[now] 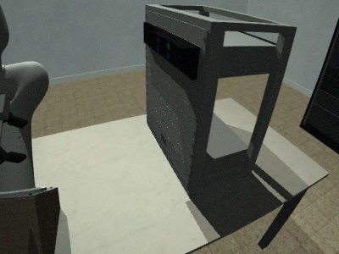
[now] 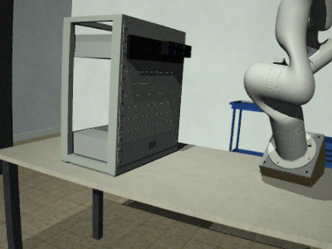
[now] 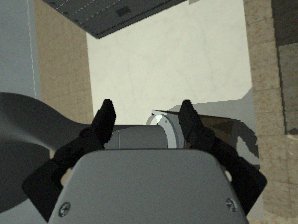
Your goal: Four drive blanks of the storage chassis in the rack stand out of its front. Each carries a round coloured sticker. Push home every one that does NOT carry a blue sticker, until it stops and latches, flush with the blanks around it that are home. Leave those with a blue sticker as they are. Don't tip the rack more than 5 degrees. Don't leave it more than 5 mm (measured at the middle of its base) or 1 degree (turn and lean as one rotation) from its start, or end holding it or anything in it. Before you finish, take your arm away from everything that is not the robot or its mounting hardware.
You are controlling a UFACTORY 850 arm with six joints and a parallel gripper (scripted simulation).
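The grey rack [image 1: 199,93] stands on the table, its front facing the arm. The black storage chassis [image 1: 171,50] sits at the top of its front. On it I see a green sticker [image 1: 168,45] and blue stickers [image 1: 158,42] beside and below it [image 1: 168,56]. In the exterior view the chassis [image 2: 158,49] shows blanks standing out at its right end, with small blue and green dots [image 2: 179,51]. My gripper [image 3: 147,107] is open and empty, far from the rack, above the arm's base and pointing down at the table. Only the rack's lower front [image 3: 110,15] shows in the wrist view.
The arm's base [image 2: 292,159] is on the table's right side in the exterior view. A blue stand [image 2: 245,124] is behind the table. A dark cabinet [image 1: 324,97] stands to the right of the table.
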